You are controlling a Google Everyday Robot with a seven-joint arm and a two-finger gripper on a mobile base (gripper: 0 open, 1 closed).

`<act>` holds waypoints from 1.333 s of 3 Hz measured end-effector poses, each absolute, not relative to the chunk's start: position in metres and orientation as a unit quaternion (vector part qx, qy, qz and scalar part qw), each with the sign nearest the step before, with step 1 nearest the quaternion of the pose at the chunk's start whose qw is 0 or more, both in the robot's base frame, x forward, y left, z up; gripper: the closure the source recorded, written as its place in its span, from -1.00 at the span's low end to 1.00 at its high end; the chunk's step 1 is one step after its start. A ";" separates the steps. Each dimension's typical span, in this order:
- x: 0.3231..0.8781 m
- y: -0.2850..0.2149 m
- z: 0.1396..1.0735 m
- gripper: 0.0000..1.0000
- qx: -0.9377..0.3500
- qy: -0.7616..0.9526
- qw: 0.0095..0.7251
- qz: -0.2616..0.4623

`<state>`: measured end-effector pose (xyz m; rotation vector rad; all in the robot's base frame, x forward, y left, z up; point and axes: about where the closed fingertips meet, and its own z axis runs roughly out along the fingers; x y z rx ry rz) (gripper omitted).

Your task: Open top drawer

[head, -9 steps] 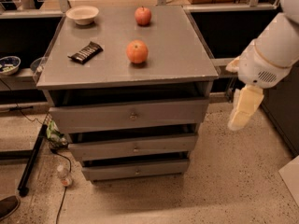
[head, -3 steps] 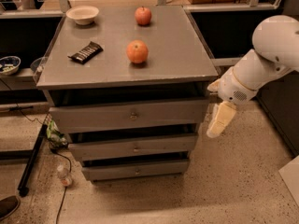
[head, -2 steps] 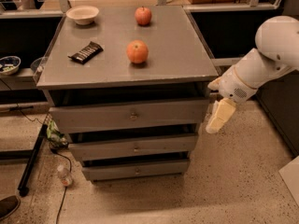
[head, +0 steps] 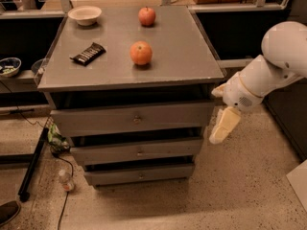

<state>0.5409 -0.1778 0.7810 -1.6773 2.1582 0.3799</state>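
Note:
The top drawer (head: 96, 120) is the widest grey front of three on a grey cabinet, with a small round metal knob (head: 137, 120) at its centre. It stands pulled out slightly, with a dark gap above it. My gripper (head: 223, 126) hangs from the white arm (head: 273, 66) just right of the cabinet, beside the right end of the top drawer and about level with the gap below it. It touches nothing that I can see.
On the cabinet top (head: 182, 56) lie a red apple (head: 141, 52) (head: 147, 16), an orange, a dark snack bar (head: 88, 53) and a white bowl (head: 85, 14). Two narrower drawers (head: 136, 152) sit below. A small bottle (head: 65, 180) and cables lie on the floor at left.
The arm has swung in from the right toward the cabinet, bringing the gripper from clear of it to beside the drawer's right end. The drawers have not moved.

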 end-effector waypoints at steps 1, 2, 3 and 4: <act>0.507 -0.153 0.783 -1.00 -0.595 0.758 0.231 0.136; 0.506 -0.152 0.783 -1.00 -0.595 0.758 0.231 0.137; 0.515 -0.151 0.772 -1.00 -0.586 0.766 0.228 0.132; 0.547 -0.143 0.757 -1.00 -0.567 0.778 0.235 0.132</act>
